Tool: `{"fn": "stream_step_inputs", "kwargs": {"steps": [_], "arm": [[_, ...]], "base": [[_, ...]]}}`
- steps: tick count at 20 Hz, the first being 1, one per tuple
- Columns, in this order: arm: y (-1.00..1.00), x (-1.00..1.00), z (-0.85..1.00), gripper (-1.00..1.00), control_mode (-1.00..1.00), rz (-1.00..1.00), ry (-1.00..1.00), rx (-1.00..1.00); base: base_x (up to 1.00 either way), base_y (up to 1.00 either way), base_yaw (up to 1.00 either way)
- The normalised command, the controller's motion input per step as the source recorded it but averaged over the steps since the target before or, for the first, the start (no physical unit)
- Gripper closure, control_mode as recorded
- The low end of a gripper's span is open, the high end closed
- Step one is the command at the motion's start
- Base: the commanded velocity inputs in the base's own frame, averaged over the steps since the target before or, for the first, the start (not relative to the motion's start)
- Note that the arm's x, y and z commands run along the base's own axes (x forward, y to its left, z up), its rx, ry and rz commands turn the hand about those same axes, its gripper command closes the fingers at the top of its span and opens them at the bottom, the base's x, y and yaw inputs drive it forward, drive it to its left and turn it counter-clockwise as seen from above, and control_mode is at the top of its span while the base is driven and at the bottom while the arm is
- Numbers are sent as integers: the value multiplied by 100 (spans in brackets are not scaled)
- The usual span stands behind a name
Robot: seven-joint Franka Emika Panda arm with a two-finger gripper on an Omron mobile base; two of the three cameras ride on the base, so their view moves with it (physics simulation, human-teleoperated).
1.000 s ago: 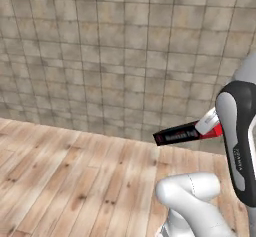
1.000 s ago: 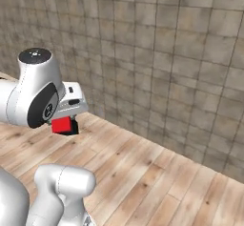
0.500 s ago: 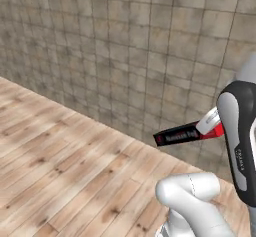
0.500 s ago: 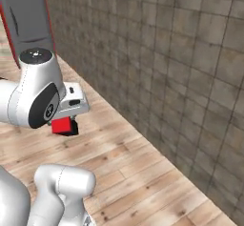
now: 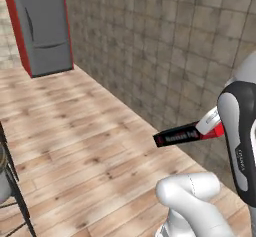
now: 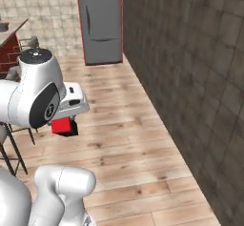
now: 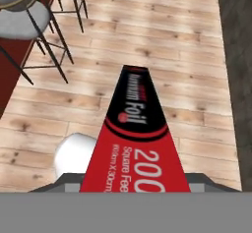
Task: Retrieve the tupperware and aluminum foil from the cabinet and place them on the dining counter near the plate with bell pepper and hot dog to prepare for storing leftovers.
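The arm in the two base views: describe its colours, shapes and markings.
The arm is glossy white, built of rounded tubular links. Dark grey to black bands wrap its joints, and one round joint cap is dark with small pale marks. Faint grey lettering runs along the black band in the left base view. No cables show. The wrist block is white and boxy.

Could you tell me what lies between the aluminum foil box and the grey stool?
In the hand view, only bare wood floor separates the aluminum foil from the stool.

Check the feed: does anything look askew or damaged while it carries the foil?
Nothing stands out. The aluminum foil box looks intact and sticks out straight from the gripper above the wood floor; the stool stands upright.
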Motion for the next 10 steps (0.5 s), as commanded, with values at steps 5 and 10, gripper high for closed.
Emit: {"fn": "stream_step_inputs", "kwargs": {"steps": [5, 10], "arm": [[0, 0, 0, 100, 100, 0, 0, 0], [0, 0, 0, 100, 100, 0, 0, 0]], "base": [[100, 0, 49], [100, -13, 35]]}}
